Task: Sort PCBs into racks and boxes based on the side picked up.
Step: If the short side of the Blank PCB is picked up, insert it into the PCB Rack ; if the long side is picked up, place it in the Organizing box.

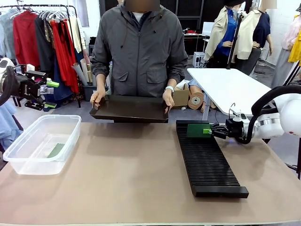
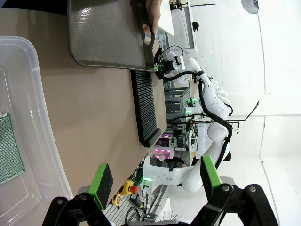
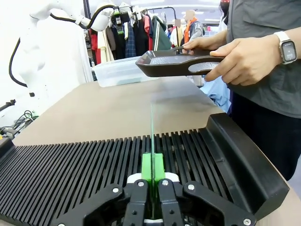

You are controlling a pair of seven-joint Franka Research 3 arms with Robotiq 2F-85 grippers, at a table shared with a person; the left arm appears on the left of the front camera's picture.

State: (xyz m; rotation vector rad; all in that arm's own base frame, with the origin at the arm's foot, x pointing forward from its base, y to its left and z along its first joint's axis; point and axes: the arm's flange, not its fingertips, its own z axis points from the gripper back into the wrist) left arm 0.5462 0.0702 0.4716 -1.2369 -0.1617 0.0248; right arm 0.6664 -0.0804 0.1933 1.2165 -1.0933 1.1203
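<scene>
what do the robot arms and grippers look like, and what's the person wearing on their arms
Both arms are glossy white with rounded joints and black cables looping along them. The left gripper and right gripper are black, with angular linkages, visible bolts and bright green pads on the fingers. The person wears a dark grey zip jacket with long sleeves and a pale-strapped smartwatch.

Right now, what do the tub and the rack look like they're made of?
The tub looks like clear, glossy plastic: the table and a green board show through its walls. The rack looks like matte black moulded plastic, finely ribbed; metal can't be ruled out.
</scene>
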